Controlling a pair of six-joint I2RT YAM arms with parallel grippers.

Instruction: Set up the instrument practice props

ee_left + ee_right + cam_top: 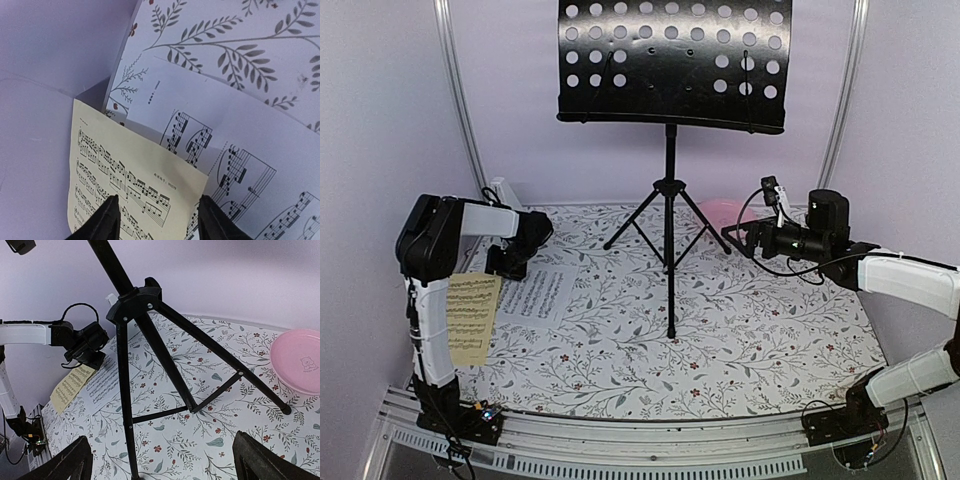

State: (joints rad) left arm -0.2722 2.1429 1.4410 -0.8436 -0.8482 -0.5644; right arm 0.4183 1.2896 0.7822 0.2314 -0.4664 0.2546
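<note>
Fetching sheet music is the likely step: the left gripper (pixel 158 201), jaws apart, is hovering over, maybe touching, the yellowish page (pixel 115 165) beside the white page (pixel 240 125) on the table (pixel 770 330). The right gripper (pixel 162 440) is gaping wide by the music stand (pixel 670 105). Next is calling for pinching the paper's edge.

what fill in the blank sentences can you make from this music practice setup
The legs under the black music stand number ___.
The plate near one of them is ___ in colour.
The sheet directly below the left tool is white or yellowish: ___.
The left tool and the right tool both have their jaws ___.
Missing words: three; pink; yellowish; open.
</note>
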